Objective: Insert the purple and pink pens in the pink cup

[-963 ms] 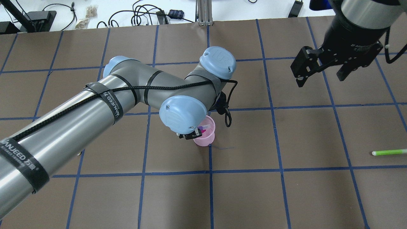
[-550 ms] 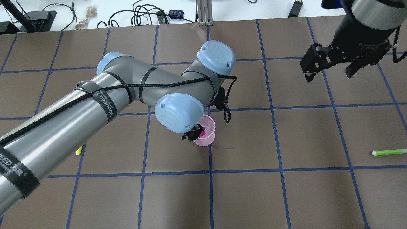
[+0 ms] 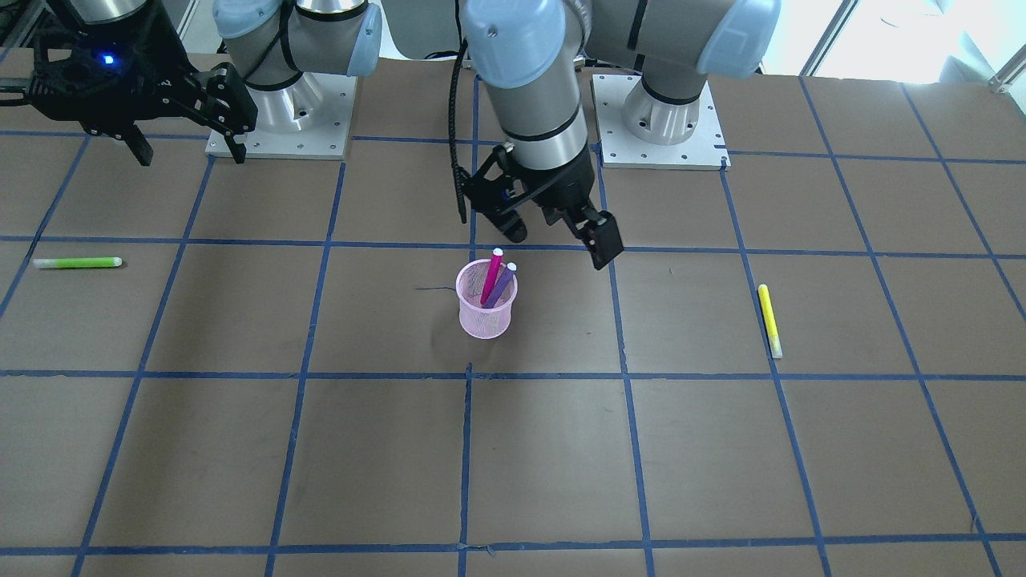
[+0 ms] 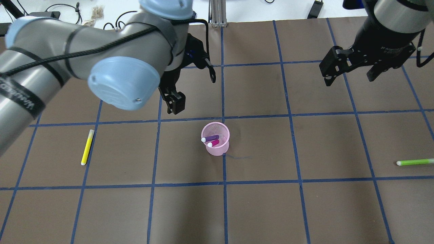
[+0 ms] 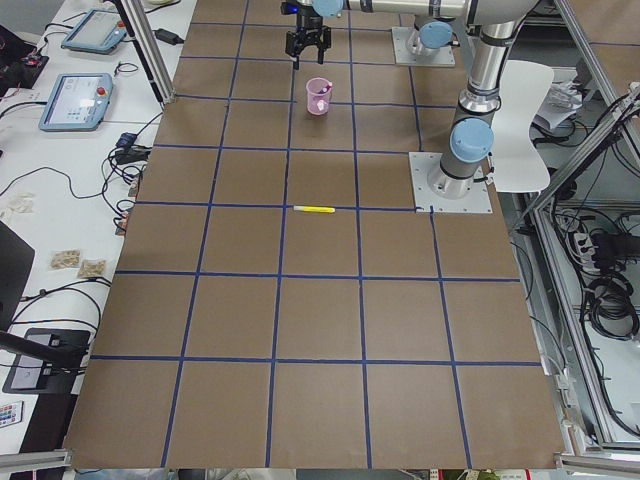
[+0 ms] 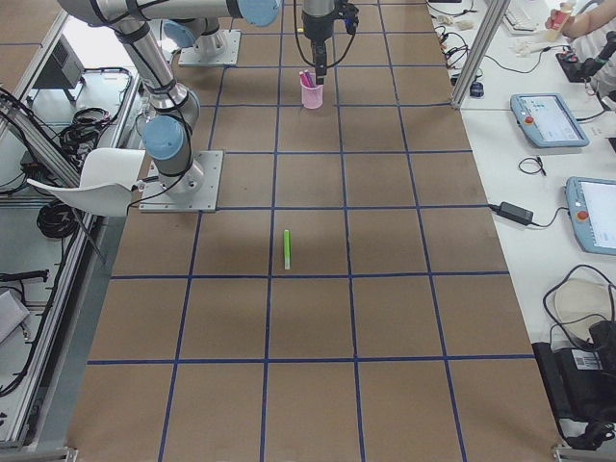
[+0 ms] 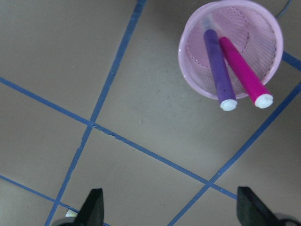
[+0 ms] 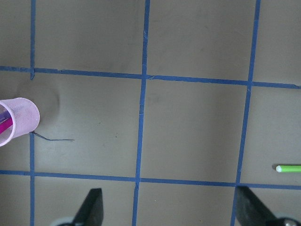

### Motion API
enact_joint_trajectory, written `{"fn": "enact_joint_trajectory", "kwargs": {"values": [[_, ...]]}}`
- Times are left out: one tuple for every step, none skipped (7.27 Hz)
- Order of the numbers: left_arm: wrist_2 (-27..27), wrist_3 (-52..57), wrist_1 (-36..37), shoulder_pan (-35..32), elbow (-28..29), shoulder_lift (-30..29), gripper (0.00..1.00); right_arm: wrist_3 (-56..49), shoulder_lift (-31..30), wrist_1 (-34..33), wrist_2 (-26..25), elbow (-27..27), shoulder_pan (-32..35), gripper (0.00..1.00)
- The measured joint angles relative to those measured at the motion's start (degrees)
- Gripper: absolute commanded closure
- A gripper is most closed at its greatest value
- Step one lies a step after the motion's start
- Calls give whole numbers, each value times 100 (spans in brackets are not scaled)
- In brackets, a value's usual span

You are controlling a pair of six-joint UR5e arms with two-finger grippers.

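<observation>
The pink mesh cup [image 4: 217,147] stands upright near the table's middle, and also shows in the front view [image 3: 486,314] and the left wrist view [image 7: 193,77]. The purple pen [image 4: 212,138] and the pink pen [image 4: 214,143] lean inside it, white caps up; in the left wrist view they are the purple pen [image 7: 217,66] and the pink pen [image 7: 242,70]. My left gripper [image 4: 193,89] is open and empty, raised clear of the cup and off to one side of it. My right gripper [image 4: 349,76] is open and empty, high at the far right.
A yellow pen [image 4: 86,147] lies on the table to the left of the cup. A green pen [image 4: 415,162] lies near the right edge. Cables and boxes sit beyond the table's far edge. The brown mat has a blue tape grid.
My left gripper has lifted off the cup and moved a little to the left, leaving both pens in the cup. The right gripper has barely moved.
</observation>
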Motion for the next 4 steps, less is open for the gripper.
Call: {"fn": "enact_joint_trajectory", "kwargs": {"values": [[-59, -151, -18, 393, -9, 323, 0, 40, 7, -96, 3, -13, 20, 0], [-320, -281, -49, 799, -37, 576, 0, 93, 36, -295, -4, -17, 33, 0], [-719, -674, -62, 1134, -58, 748, 0, 142, 107, -514, 2, -30, 49, 0], [-974, -1497, -56, 1361, -74, 859, 0, 167, 231, -729, 10, -82, 65, 0]]}}
